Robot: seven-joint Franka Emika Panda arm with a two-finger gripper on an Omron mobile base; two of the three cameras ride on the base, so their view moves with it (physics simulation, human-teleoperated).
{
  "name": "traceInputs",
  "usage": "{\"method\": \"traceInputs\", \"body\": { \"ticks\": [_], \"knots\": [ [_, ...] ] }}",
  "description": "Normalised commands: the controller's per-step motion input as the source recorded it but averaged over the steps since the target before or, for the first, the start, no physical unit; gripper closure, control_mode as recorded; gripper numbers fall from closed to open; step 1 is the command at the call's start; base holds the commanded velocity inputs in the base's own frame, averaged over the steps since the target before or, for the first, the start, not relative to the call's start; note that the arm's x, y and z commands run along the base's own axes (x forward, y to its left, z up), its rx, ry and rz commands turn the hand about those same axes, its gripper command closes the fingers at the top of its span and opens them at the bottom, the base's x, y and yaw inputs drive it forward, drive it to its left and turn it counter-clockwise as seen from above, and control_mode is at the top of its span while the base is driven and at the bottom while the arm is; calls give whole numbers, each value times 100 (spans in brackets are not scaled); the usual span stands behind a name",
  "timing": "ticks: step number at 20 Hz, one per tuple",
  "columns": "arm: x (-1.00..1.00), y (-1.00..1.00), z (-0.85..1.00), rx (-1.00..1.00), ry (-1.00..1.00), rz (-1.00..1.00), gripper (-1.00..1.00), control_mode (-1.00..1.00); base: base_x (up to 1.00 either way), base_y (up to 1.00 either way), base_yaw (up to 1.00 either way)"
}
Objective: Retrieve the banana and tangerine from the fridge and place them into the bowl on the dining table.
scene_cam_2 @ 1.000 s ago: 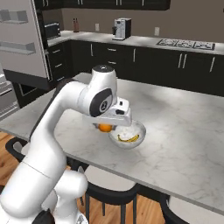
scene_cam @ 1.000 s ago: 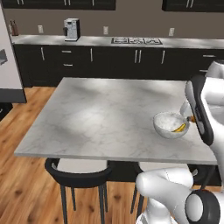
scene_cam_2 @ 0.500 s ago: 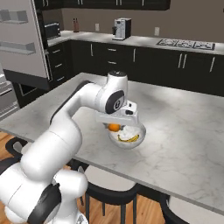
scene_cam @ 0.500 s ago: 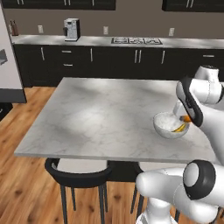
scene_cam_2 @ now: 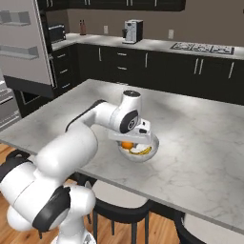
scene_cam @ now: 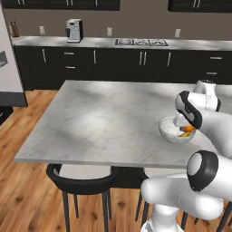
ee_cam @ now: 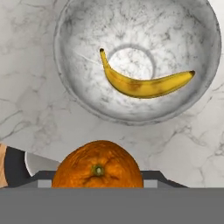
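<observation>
My gripper (scene_cam_2: 127,142) is shut on the tangerine (ee_cam: 97,164), a small bright-orange fruit, and holds it just above the near rim of the bowl (ee_cam: 74,94). The tangerine (scene_cam_2: 126,144) hangs at the bowl's (scene_cam_2: 151,141) left edge in the right base view. The yellow banana (ee_cam: 144,85) lies curved across the bottom of the marbled white bowl. The bowl (scene_cam: 168,131) stands near the right front edge of the dining table (scene_cam: 99,118), and the orange fruit (scene_cam: 186,129) shows at the bowl's right side. The open fridge (scene_cam_2: 21,52) stands at the far left.
Dark round-backed chairs (scene_cam: 84,179) are tucked under the table's front edge. A dark kitchen counter (scene_cam: 113,43) with a coffee machine (scene_cam: 74,30) and a cooktop (scene_cam: 140,42) runs along the back wall. Wood floor (scene_cam: 22,136) lies left of the table.
The arm has carried the tangerine a little rightward and lower, from beside the bowl to its rim. The banana and bowl have stayed put.
</observation>
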Motion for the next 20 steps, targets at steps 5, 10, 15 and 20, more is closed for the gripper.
{"method": "traceInputs", "body": {
  "ticks": [5, 10, 15, 20],
  "knots": [
    [38, -2, -33, 1, 0, 0, 100, -100, 0, 0, 0],
    [39, -11, -26, 1, 0, 0, 100, -100, 0, 0, 0],
    [39, -18, -18, 1, 0, 0, 100, -100, 0, 0, 0],
    [36, -8, -22, 0, 0, 0, 100, -100, 0, 0, 0]
  ]
}}
